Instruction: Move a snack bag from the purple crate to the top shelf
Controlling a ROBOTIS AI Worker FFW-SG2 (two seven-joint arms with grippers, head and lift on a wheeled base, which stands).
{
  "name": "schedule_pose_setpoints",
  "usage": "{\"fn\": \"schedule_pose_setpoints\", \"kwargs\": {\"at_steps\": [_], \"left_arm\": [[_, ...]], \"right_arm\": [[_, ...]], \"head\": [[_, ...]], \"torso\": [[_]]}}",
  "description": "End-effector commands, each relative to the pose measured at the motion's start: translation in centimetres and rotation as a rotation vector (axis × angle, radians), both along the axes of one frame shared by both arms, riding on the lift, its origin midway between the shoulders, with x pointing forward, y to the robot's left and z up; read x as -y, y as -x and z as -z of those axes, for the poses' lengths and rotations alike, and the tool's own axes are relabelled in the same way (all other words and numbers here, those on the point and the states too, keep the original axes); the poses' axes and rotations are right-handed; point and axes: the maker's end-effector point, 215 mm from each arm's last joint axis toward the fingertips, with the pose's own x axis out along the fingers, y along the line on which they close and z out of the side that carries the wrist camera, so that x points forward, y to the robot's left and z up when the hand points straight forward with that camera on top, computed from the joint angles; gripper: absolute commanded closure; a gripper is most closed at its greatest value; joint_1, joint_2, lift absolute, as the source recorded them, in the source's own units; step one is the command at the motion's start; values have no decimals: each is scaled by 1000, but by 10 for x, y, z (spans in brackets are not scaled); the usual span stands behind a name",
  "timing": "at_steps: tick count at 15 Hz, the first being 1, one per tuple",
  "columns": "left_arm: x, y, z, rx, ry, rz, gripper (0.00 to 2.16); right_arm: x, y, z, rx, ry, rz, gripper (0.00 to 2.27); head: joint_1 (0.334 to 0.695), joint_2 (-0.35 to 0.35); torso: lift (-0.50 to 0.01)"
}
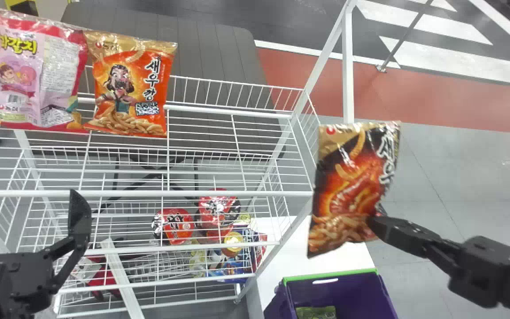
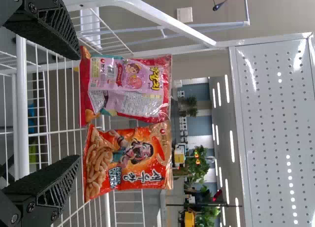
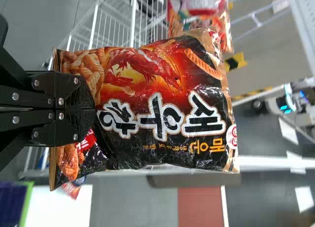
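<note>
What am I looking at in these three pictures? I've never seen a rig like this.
It is a robot with two black arms. The head view looks forward and down from its head; each wrist view looks out past that arm's own gripper.

The left gripper is open and empty, in front of the white wire rack. The right gripper holds a black snack bag by its lower part, to the right of the rack.

On an upper shelf, toward the left, a pink-and-red bag and an orange bag stand side by side. Below the held bag is the purple crate, with something green inside.
</note>
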Motion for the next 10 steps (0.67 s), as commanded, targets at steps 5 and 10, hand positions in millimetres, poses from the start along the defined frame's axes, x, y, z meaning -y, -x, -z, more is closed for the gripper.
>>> {"fn": "schedule_pose_setpoints", "kwargs": {"at_steps": [5,10], "left_arm": [[0,1,7,-15,-8,3,103],[0,0,14,-35,-21,9,103]], "right_arm": [[-69,-36,21,-1,-39,-104,1656],[-101,-74,43,9,-4,-126,1656]], "head": [[695,-235],[695,-155]], "torso": [[0],[0]]}}
